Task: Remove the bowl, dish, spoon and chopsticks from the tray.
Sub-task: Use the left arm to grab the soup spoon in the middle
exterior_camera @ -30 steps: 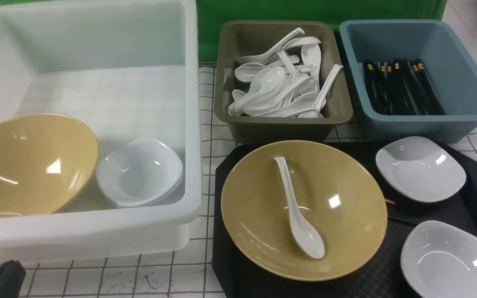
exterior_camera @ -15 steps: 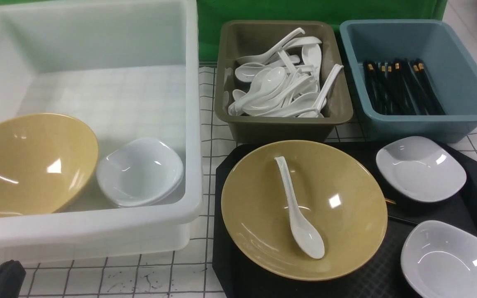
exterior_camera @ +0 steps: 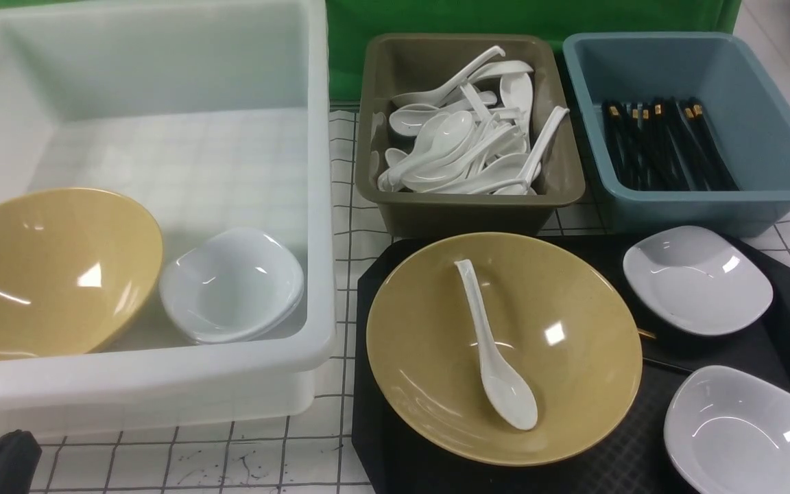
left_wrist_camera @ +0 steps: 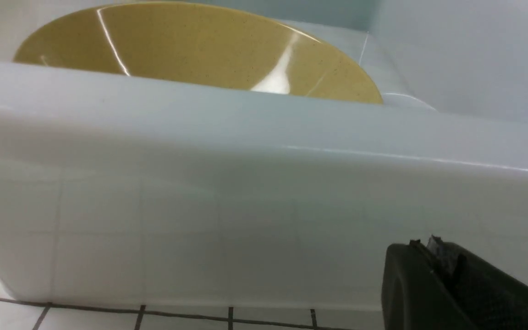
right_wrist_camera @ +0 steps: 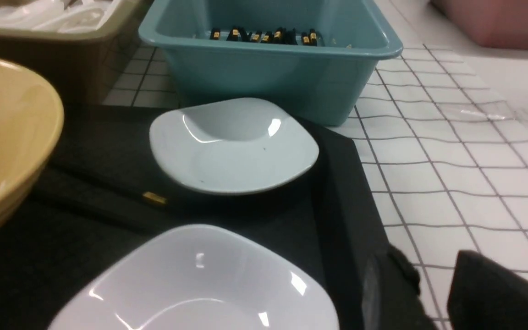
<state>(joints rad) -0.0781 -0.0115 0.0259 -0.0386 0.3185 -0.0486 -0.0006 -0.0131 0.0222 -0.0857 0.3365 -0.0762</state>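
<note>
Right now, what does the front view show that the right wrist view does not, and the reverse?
Only the front view: the white tub holding a second yellow bowl. Only the right wrist view: the right gripper, open beside the tray. Both: the bowl on the tray, two white dishes, the blue tub.

The front camera sits between the arms, facing forward and down, far enough back to take in the white tub [exterior_camera: 162, 391], olive tub [exterior_camera: 463, 213], blue tub [exterior_camera: 703, 209] and most of the tray [exterior_camera: 378, 439]. The left wrist camera hangs low, close against the white tub's near wall, peeking over its rim at the yellow bowl [left_wrist_camera: 200, 50] inside. The right wrist camera sits low by the tray's right side, facing the blue tub. With the front view it shares that tub, the far dish [right_wrist_camera: 232, 146] and near dish [right_wrist_camera: 200, 284].
</note>
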